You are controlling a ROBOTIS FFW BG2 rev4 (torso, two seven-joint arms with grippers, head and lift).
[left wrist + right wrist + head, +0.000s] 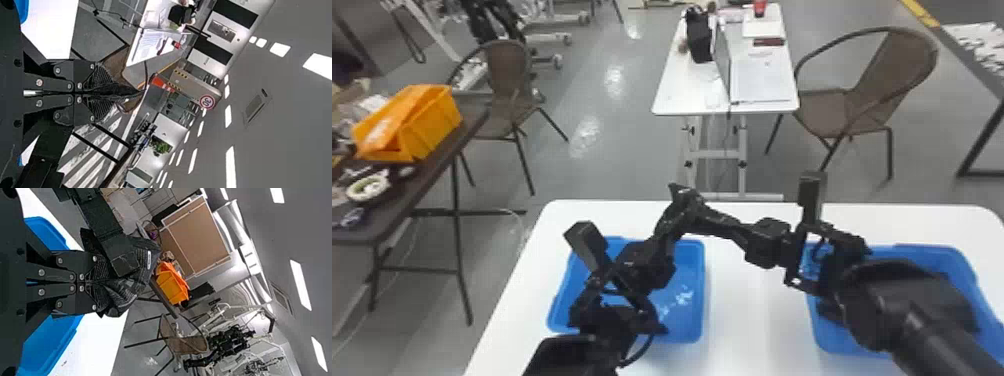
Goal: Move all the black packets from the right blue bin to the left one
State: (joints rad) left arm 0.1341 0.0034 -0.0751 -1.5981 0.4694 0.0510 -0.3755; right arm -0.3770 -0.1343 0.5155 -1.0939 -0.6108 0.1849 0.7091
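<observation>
My left gripper (664, 226) and right gripper (716, 220) meet above the far inner edge of the left blue bin (703, 280). Between them is a small part of a black packet (686, 199). In the left wrist view, my left gripper (111, 93) is closed on the thin dark packet (131, 94), seen edge-on. The right wrist view has my right gripper (100, 282) pinching the crumpled packet (147, 268), with the left gripper across it. My right forearm covers much of the right blue bin (937, 254), hiding its contents.
Both bins stand on a white table (752, 320) with a gap between them. Pale marks show on the left bin's floor. A dark side table (432, 175) with an orange bin (434, 125) is at the left; a white desk (682, 95) and chairs stand beyond.
</observation>
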